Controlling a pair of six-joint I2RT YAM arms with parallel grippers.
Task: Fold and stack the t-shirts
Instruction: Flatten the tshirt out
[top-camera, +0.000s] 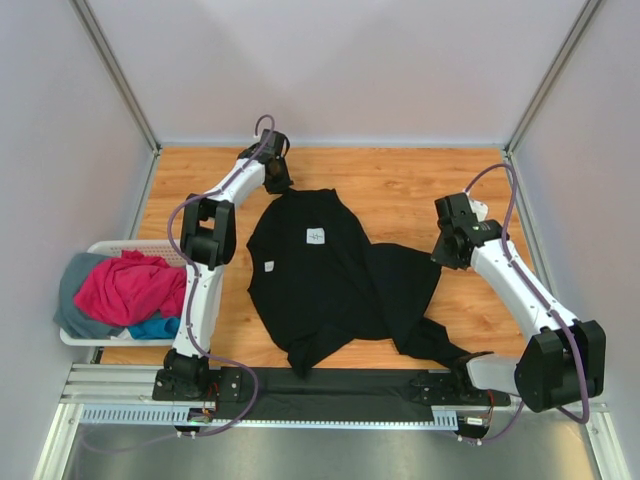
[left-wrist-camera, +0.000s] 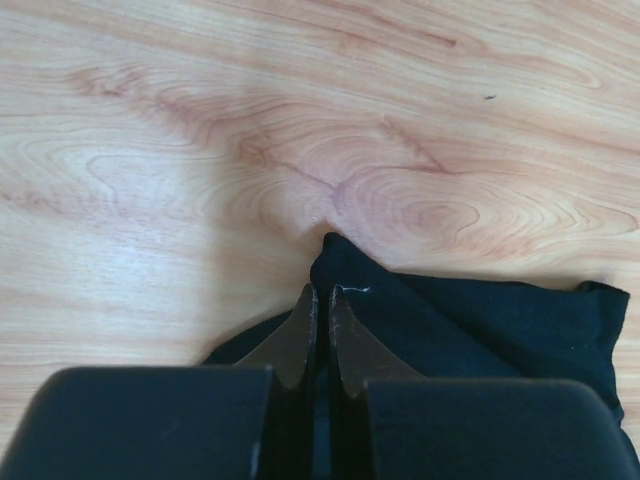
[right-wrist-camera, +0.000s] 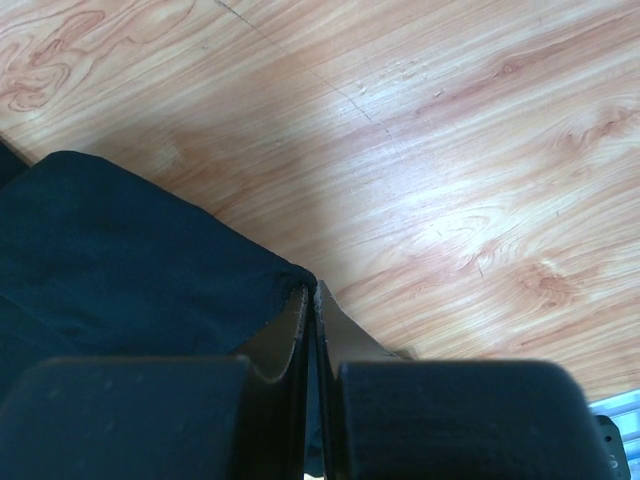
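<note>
The large black t-shirt (top-camera: 330, 275) lies spread and rumpled in the middle of the wooden table, a white label (top-camera: 316, 236) showing near its far end. At the shirt's far left corner my left gripper (top-camera: 278, 186) is shut, and in the left wrist view its fingertips (left-wrist-camera: 322, 292) pinch a peak of the black cloth (left-wrist-camera: 480, 320). My right gripper (top-camera: 447, 252) is shut on the shirt's right edge. The right wrist view shows that gripper (right-wrist-camera: 310, 290) pinching a corner of black fabric (right-wrist-camera: 120, 250). A magenta-pink t-shirt (top-camera: 130, 285), a blue one (top-camera: 155, 327) and a grey one (top-camera: 75, 290) are heaped at the left.
The heaped shirts sit in a white slotted basket (top-camera: 103, 246) at the table's left edge. Grey walls close in the left, right and far sides. A metal rail (top-camera: 330, 390) with both arm bases runs along the near edge, and the shirt's hem hangs onto it.
</note>
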